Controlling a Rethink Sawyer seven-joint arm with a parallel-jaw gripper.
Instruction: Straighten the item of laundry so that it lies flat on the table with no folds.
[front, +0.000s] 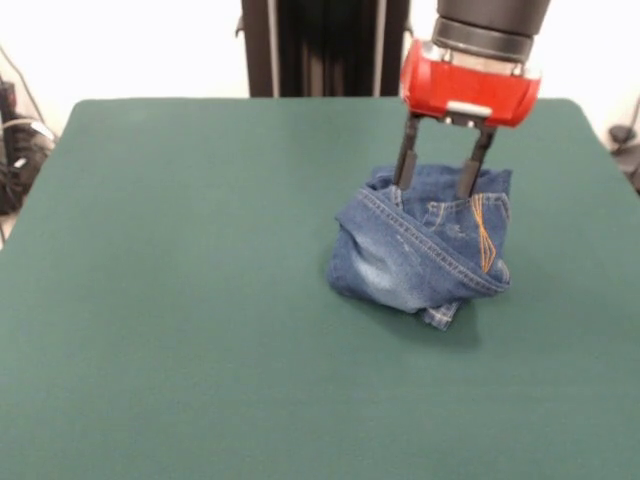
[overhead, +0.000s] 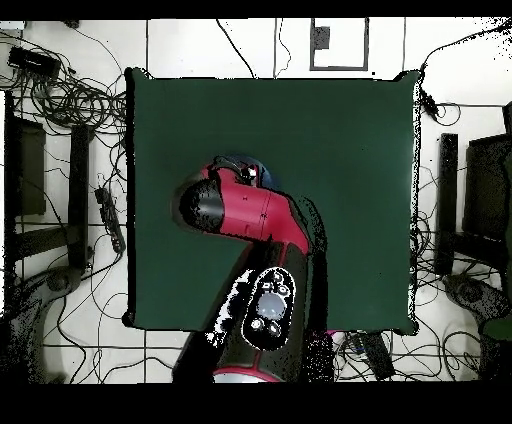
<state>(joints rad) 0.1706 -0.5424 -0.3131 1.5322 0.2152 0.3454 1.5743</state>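
The jeans (front: 410, 260) lie crumpled in a folded heap on the green table (front: 200, 300), right of centre towards the far side. An orange-stitched pocket faces right and a hem runs across the front. My gripper (front: 434, 190) hangs tilted above the heap's far top edge. Its two dark fingers (front: 404, 160) stand wide apart, their tips well above the denim, with nothing gripped between them. In the overhead view the red arm (overhead: 250, 215) covers the gripper and nearly all of the jeans; only a thin blue edge (overhead: 234, 160) shows on the table (overhead: 340, 150).
The black pedestal (front: 320, 45) stands behind the table's far edge. Cables (overhead: 70, 100) and dark equipment (overhead: 25, 170) lie on the floor around the table. Wide green cloth spreads left of and in front of the jeans.
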